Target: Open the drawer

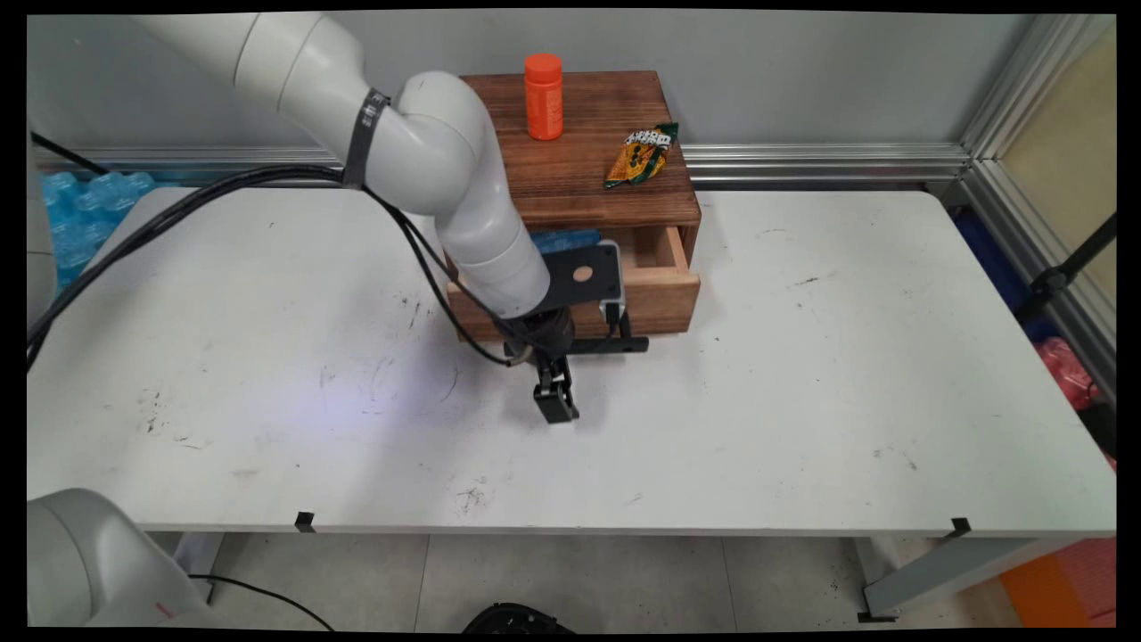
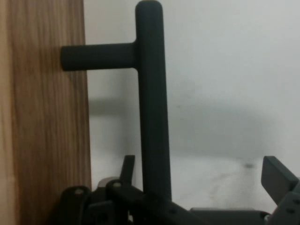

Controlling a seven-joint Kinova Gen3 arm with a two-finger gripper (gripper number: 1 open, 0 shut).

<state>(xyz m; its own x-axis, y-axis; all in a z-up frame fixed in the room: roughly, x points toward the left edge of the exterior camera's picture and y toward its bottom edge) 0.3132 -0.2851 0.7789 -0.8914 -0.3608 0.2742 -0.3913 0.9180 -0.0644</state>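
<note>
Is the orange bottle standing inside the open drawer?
No, the orange bottle stands upright on top of the wooden box, beside a snack packet.

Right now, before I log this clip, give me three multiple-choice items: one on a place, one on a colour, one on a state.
1. Where does the snack packet lie?
A. On top of the wooden box
B. Inside the drawer
C. On the white table

2. What colour is the bottle?
A. Blue
B. Orange
C. Green

3. How is the drawer?
A. Fully shut
B. Pulled partly out
C. Removed, lying on the table

Answers: 1 A, it rests on the box's top beside the bottle. 2 B, body and cap are orange. 3 B, its inside shows, with the gripper open around the black handle.
</note>
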